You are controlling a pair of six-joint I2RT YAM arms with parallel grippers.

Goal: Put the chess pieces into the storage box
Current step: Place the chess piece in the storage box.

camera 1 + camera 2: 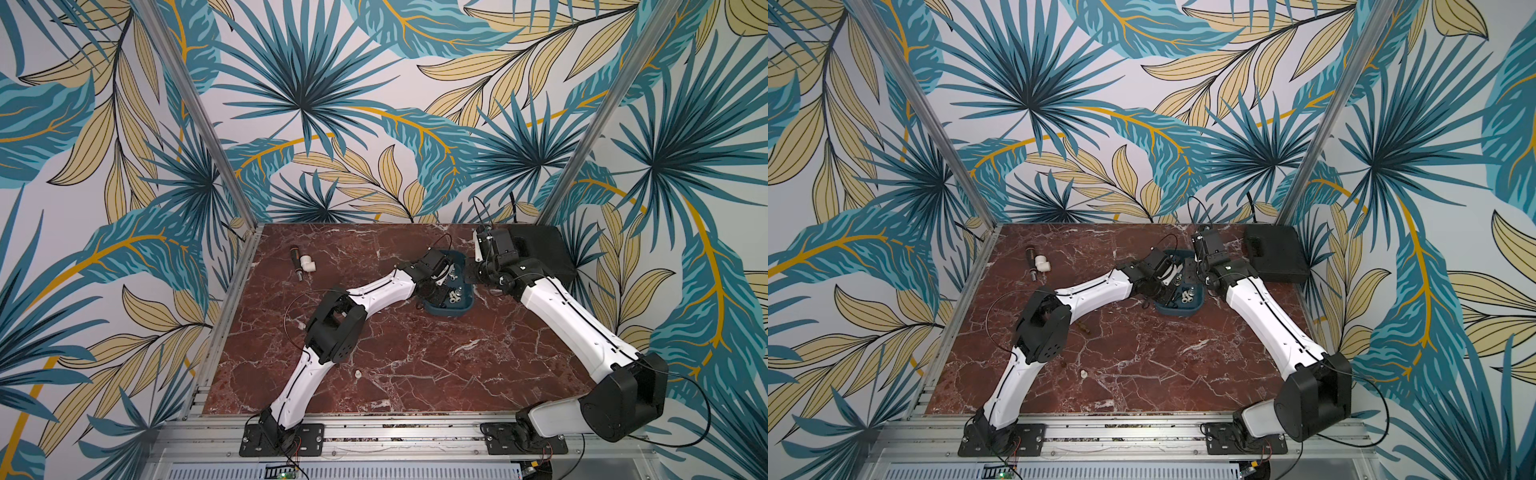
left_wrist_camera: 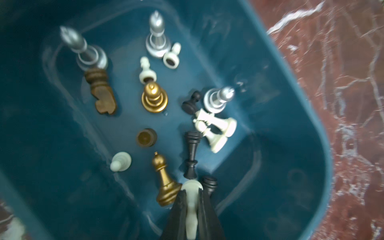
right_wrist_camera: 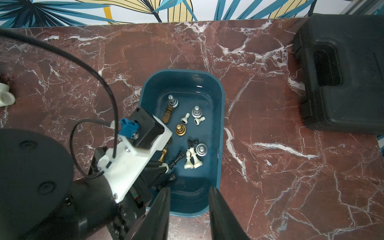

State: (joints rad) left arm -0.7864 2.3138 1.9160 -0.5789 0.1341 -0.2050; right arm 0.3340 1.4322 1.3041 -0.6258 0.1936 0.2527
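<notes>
Clamped in the left gripper [image 2: 191,192], a white piece [image 2: 191,216] hangs over the box [image 2: 270,83] holding some fifteen chess pieces [image 2: 154,99]; right gripper [image 3: 189,190] hovers parted, empty; one white piece [image 1: 356,373] lies outside.

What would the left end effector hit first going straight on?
Probably the black chess piece lying in the teal storage box, just beyond the left end effector and its held white piece; depth is unclear.

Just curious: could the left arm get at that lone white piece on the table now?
Probably not yet: the left pincer is shut on another white piece over the box. Otherwise the lone piece lies in the open.
</notes>
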